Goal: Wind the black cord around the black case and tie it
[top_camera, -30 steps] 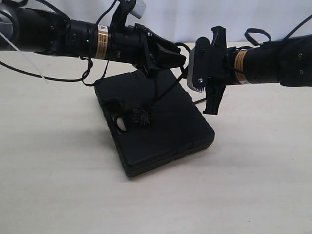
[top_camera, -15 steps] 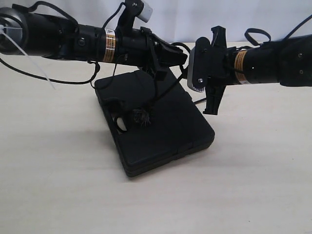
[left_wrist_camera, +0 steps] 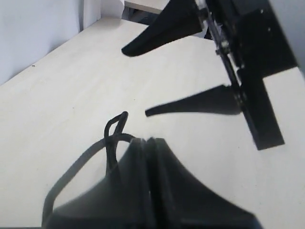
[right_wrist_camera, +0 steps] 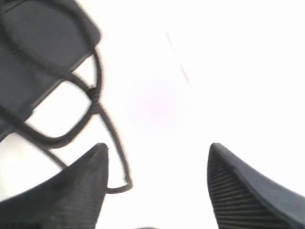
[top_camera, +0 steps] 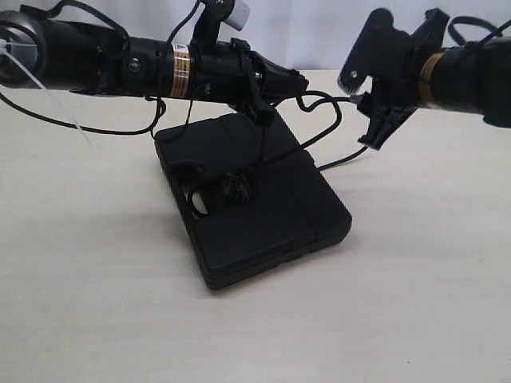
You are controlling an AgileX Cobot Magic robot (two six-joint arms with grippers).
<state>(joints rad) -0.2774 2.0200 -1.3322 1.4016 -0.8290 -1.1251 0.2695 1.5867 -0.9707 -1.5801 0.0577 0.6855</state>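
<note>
Wrapping looks well along: black cord [top_camera: 262, 148] crosses the lid of the black case [top_camera: 263, 219], which lies flat mid-counter, and no tie shows. Left claw [top_camera: 300, 83], pressed together, pinches the cord above the case's far edge. Right claw [top_camera: 372, 89] hangs spread, gripping nothing. Pale counter [top_camera: 112, 303], white wall [top_camera: 319, 28] behind.
</note>
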